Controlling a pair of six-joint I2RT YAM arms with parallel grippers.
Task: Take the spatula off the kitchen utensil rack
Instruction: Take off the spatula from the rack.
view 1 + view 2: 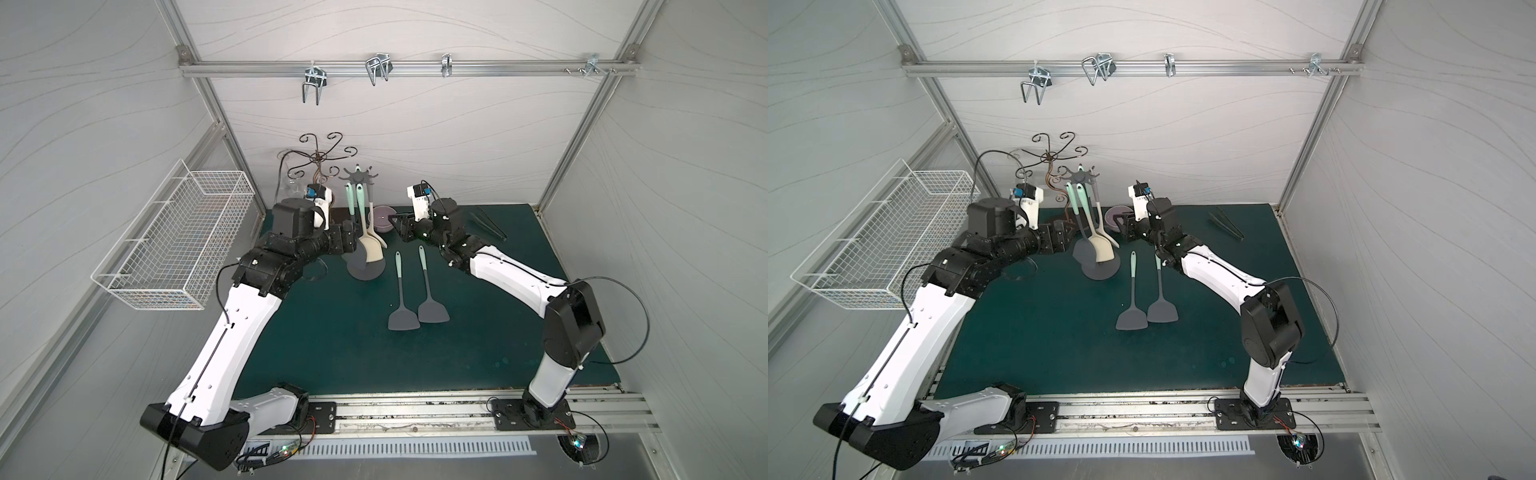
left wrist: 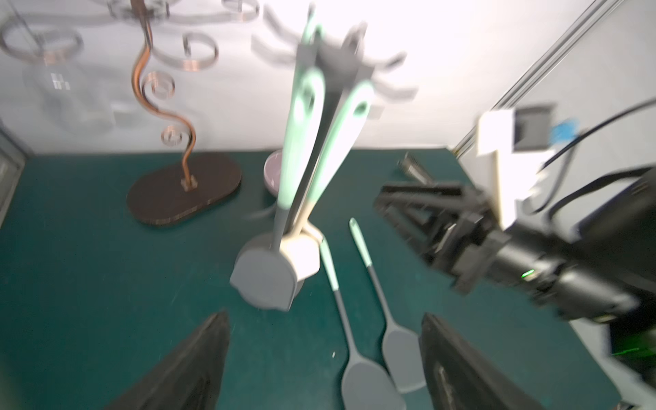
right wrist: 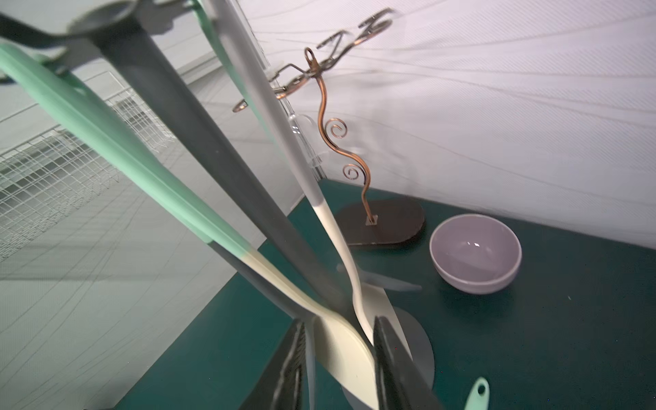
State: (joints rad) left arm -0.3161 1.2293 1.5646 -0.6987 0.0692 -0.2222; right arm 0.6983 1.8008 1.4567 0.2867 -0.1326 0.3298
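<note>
The kitchen utensil rack (image 1: 357, 178) (image 1: 1080, 178) stands at the back of the green mat on its round base (image 1: 368, 274). A grey-headed spatula (image 2: 264, 280) with a mint handle, a cream spatula (image 1: 372, 251) (image 3: 340, 340) and another cream utensil hang from it. My left gripper (image 1: 351, 237) (image 2: 324, 317) is just left of them, open and holding nothing. On the rack's right side my right gripper (image 1: 398, 226) (image 3: 340, 322) has its jaws narrowly apart. It stands clear of the utensils in the left wrist view, though the cream head shows between its fingers. Two grey spatulas (image 1: 401, 299) (image 1: 430, 295) lie on the mat.
A lilac bowl (image 1: 384, 218) (image 3: 475, 253) sits behind the right gripper. A brown curly-wire stand (image 1: 320, 158) (image 2: 184, 188) is at the back left. On the left wall hangs a white wire basket (image 1: 178, 237). Black tongs (image 1: 488, 224) lie at the back right. Metal hooks (image 1: 376, 68) hang overhead.
</note>
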